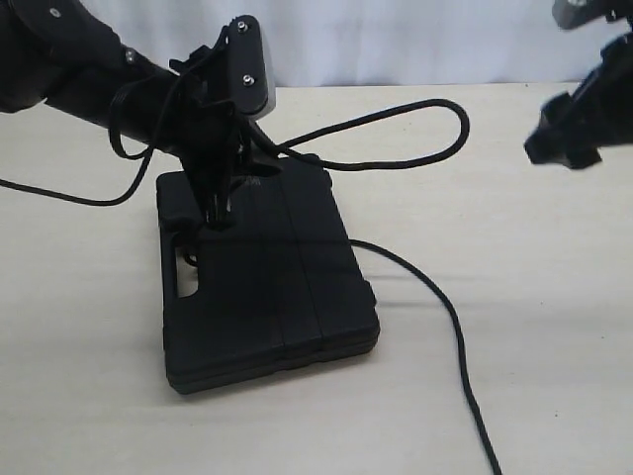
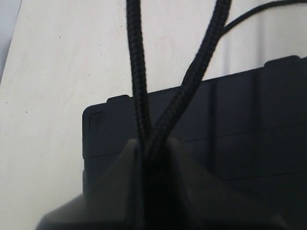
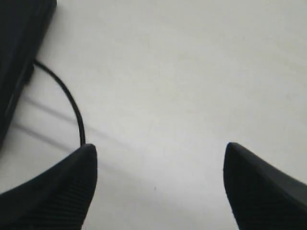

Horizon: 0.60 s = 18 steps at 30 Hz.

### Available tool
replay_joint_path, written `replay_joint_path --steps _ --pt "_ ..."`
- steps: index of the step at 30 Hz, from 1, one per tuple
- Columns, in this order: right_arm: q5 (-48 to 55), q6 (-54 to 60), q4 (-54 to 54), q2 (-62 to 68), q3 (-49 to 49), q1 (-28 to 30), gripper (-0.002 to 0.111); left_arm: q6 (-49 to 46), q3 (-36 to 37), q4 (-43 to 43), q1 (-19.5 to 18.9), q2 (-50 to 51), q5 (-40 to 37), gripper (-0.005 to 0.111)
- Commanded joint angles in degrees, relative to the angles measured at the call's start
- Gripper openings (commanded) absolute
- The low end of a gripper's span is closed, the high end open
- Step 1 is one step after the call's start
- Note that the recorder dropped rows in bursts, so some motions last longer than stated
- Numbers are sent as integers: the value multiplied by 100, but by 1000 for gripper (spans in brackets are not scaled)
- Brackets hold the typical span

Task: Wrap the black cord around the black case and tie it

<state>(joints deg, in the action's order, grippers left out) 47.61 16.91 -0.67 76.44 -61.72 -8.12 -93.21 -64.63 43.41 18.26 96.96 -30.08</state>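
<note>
1. on the desk (image 1: 514,247), left of its middle in the exterior view, the case (image 1: 267,287) lies flat, with its handle slot along its left side.
2. the cord (image 1: 435,104) is held in the air above the case's far end, where two strands come side by side out of the left pincer.
3. from there one loop of cord swings out to the right over the bare desk behind the case, bends round, and comes back to the left pincer.
4. another stretch of cord comes out by the case's right edge and trails over the desk to the bottom edge of the exterior view, where it leaves the picture.
5. the left pincer (image 1: 220,213) points down over the far left part of the case, near the handle slot. it is closed tight on the cord. its tips do not touch the lid.
6. in the left wrist view the two braided strands of cord (image 2: 139,86) sit pinched in the left pincer (image 2: 152,155) and spread apart in a v away from it, over a corner of the case (image 2: 240,124).
7. the right pincer (image 1: 569,148) hangs above the desk at the far right, well apart from the case.
8. in the right wrist view the right pincer (image 3: 158,153) is spread wide with nothing in it, only bare desk showing between its fingers. the cord (image 3: 72,105) curves past one fingertip (image 3: 72,182) from an edge of the case (image 3: 19,28).
</note>
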Motion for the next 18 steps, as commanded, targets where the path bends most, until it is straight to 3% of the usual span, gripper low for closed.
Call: replay_joint_path --steps 1,6,11,18 --pt "-1 300 67 -33 441 26 69 -121 22 -251 39 -6 34 0" --pt "-486 508 598 -33 1088 -27 68 -149 22 -250 39 -6 24 0" --pt "-1041 941 741 7 1843 -565 56 -167 22 -561 39 -6 24 0" --pt "-1095 -467 690 819 1948 -1006 39 -167 22 -777 39 -6 -79 0"
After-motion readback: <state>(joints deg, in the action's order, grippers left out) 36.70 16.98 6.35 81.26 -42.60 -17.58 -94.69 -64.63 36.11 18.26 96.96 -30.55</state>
